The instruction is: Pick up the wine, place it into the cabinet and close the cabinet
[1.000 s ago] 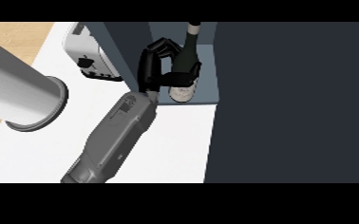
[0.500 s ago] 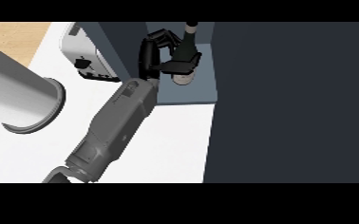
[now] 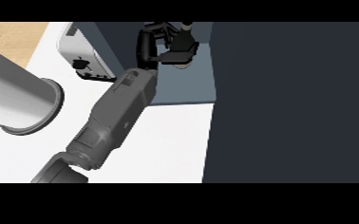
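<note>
Okay, your left hand has its fingers curled round the wine bottle, which sits inside the open cabinet. I'd guess it's glass, so heavy, slick and breakable. Grip the wide body, not the neck.

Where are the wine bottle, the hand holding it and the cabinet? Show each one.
wine bottle (image 3: 186, 40): head view, on its dark shoulder.
left hand (image 3: 144, 45): head view, on its middle.
cabinet (image 3: 184, 88): head view, on its bare floor.
</note>
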### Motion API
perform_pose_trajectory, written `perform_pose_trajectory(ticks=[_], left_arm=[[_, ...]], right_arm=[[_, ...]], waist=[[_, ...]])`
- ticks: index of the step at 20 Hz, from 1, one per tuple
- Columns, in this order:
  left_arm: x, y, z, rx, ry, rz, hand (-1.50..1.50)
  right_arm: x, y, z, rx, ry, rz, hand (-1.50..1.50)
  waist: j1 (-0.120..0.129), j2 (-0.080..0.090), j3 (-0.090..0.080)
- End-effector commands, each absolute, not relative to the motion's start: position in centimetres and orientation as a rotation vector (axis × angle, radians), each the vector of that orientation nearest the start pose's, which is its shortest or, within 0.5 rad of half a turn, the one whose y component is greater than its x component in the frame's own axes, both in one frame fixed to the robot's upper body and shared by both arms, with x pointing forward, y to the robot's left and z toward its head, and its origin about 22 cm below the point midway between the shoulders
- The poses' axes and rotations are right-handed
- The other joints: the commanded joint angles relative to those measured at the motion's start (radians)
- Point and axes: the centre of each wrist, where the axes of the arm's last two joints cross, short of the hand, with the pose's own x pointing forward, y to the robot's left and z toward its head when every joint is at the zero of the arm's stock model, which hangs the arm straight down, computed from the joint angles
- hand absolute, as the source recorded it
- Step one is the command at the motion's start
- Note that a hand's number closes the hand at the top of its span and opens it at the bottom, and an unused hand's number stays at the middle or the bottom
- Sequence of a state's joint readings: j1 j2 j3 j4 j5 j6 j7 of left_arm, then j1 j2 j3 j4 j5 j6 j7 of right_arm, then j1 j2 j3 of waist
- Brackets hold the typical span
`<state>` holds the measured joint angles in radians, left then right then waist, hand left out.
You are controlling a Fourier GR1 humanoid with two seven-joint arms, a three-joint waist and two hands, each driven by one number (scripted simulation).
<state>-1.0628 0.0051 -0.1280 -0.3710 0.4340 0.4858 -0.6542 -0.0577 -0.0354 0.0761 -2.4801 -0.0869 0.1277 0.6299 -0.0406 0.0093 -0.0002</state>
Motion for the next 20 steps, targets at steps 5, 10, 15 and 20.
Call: perform_pose_trajectory(ticks=[5,10,15,20], left_arm=[[43.2,10.6,3.9,0.139,-1.864,0.144,1.50],[43.4,9.7,4.5,0.053,-1.819,0.248,1.50],[43.7,11.0,4.2,0.068,-1.823,0.251,1.50],[44.0,10.7,4.8,0.085,-1.835,0.249,1.50]], right_arm=[[12.3,-21.1,21.1,0.246,-1.922,0.270,-1.50],[12.8,-21.6,20.3,0.251,-1.912,0.275,-1.50],[13.7,-21.5,20.4,0.243,-1.943,0.250,-1.50],[13.7,-21.1,20.5,0.267,-1.926,0.284,-1.50]], waist=[[-0.018,0.007,-0.001],[-0.019,0.005,0.000],[-0.012,0.008,0.000],[-0.031,0.014,0.000]])
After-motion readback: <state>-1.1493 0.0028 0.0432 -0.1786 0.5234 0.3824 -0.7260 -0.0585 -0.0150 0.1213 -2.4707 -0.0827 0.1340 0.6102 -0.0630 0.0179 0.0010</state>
